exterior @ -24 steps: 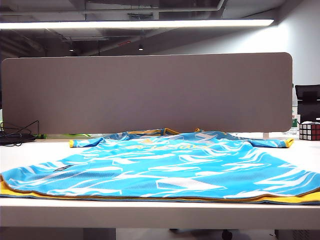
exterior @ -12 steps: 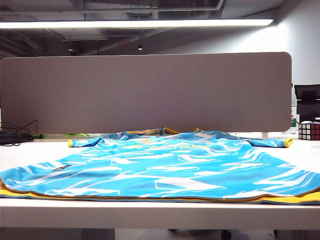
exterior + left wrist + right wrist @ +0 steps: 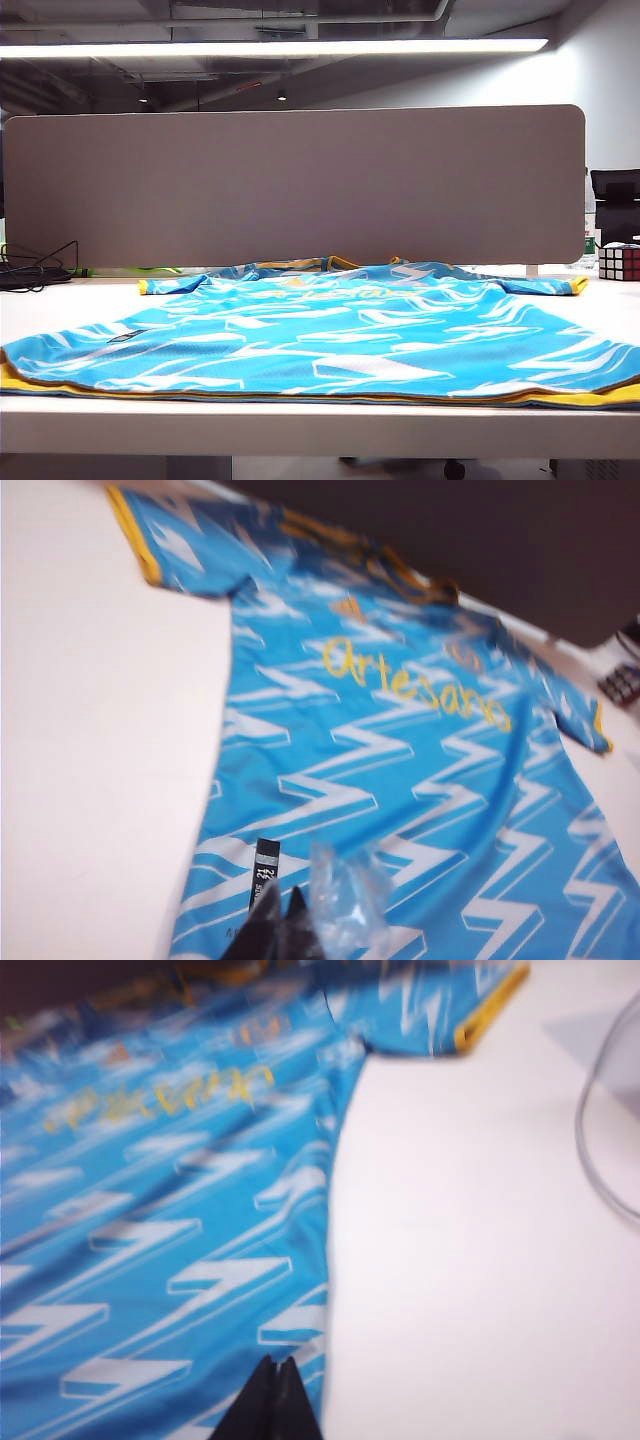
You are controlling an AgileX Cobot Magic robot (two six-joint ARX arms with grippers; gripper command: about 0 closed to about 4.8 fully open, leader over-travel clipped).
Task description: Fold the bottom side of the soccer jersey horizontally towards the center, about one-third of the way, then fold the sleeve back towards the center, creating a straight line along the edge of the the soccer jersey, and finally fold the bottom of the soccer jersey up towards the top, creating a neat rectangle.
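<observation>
Nothing on the table has shifted: soccer jersey [image 3: 330, 335] lies flat. Left gripper [image 3: 290, 920] and right gripper [image 3: 278, 1390], both clenched empty, hover over it.

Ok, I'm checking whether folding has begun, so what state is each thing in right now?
Soccer jersey: spread flat on the table, front up, unfolded.
Bottom of the soccer jersey: lying along the table's near edge, not lifted.
Left end effector: shut, empty, over the jersey.
Right end effector: shut, empty, over the jersey's side edge.
Puzzle cube: resting far right, untouched.
</observation>
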